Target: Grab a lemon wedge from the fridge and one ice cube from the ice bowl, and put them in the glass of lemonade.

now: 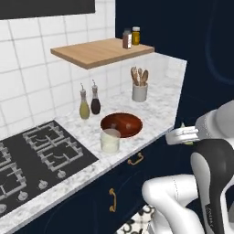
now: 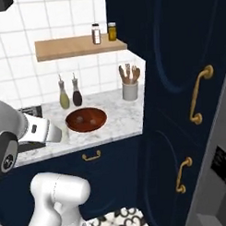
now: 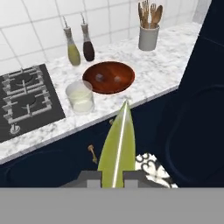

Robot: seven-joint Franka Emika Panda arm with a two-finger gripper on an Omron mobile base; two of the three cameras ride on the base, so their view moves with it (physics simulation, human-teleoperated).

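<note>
Lemon wedge [image 3: 118, 146] sits pinched between my gripper [image 3: 113, 178] fingers, which are drawn in close on it; on the hand view its yellow-green sliver runs up from the finger tips, point aimed at the counter [image 3: 144, 78]. From the left base view I see a speck of the same green at the end of the hand [image 1: 184, 135], out past the counter's front edge, in front of the navy cabinets [image 1: 132, 183].

Nearest on the marble is the glass of lemonade [image 3: 80, 96], upright, close to the front edge and just right of the stove [image 3: 26, 98]. Directly behind it (almost touching, as far as I can tell) is the ice bowl [image 3: 109, 77], with two small pale ice cubes [image 3: 99, 78] lying on its floor. Further back stand two slim bottles [image 3: 78, 43] against the tiled wall, and the grey utensil crock [image 3: 148, 37] with wooden spoons sits toward the far corner. Above it hangs a wooden shelf [image 1: 98, 51] carrying two small jars [image 1: 131, 37].
</note>
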